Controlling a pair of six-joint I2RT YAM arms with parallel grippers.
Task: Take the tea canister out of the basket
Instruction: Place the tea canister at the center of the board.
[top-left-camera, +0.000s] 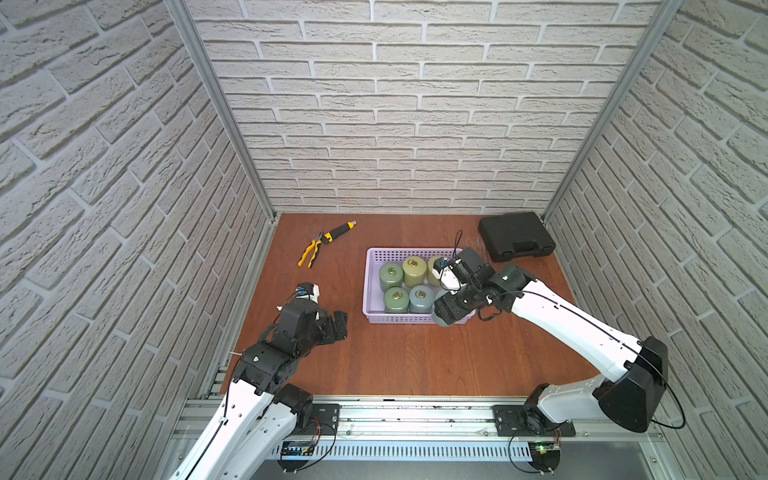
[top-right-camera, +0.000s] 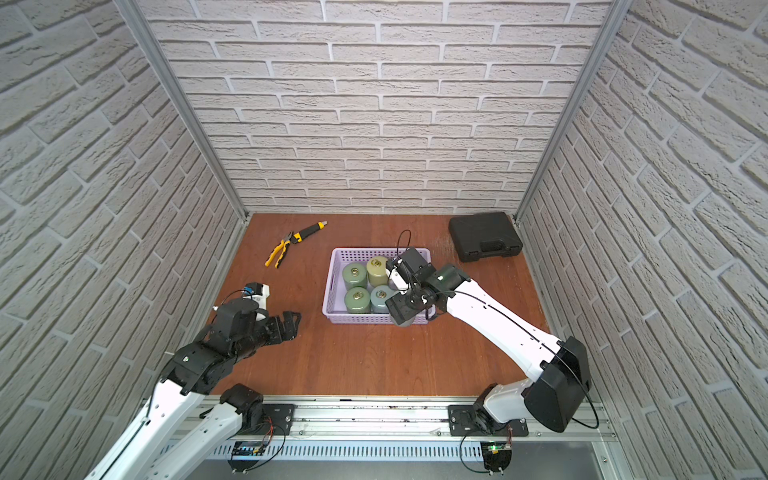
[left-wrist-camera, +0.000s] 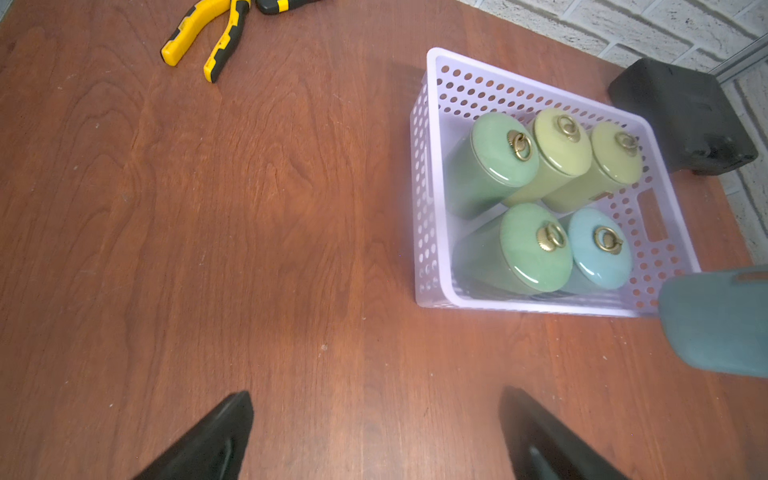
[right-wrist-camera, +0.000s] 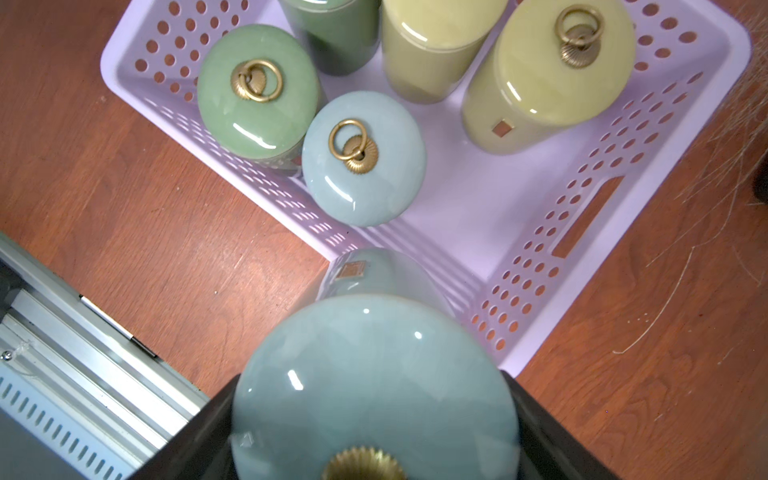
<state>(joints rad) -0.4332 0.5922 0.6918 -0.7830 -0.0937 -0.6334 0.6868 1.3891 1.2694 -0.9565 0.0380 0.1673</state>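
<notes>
The right fingers (right-wrist-camera: 557, 440) are clamped on the lid of a pale blue-grey tea canister (right-wrist-camera: 374, 353), one black finger on each side of it. The canister is upright, and the brass knob on its lid shows between the fingers in the right wrist view. In both top views it sits under the wrist at the near right corner of the lavender basket (top-left-camera: 399, 319), overlapping the corner rim, with its lower edge (top-left-camera: 439, 322) showing just past the near wall. In the left wrist view the tea canister (left-wrist-camera: 715, 324) appears just beside that corner. Whether its base touches the rim or the table (top-left-camera: 415, 357) I cannot tell.

Five other canisters stand in the basket, close together. The far row has a dark green canister (top-left-camera: 390, 276) on the left and two yellow-green canisters (top-left-camera: 414, 270) to its right. The near row has a second green canister (top-left-camera: 396, 300) and a pale blue canister (top-left-camera: 421, 299) beside it. Each lid carries a brass ring.

The left fingers (left-wrist-camera: 216, 440) are spread wide apart and hold nothing. They hover over bare wood at the near left, well apart from the basket.

Yellow-handled pliers (top-left-camera: 311, 251) and a black-and-yellow tool (top-left-camera: 338, 230) lie at the far left. A black hard case (top-left-camera: 515, 241) sits at the far right corner.
</notes>
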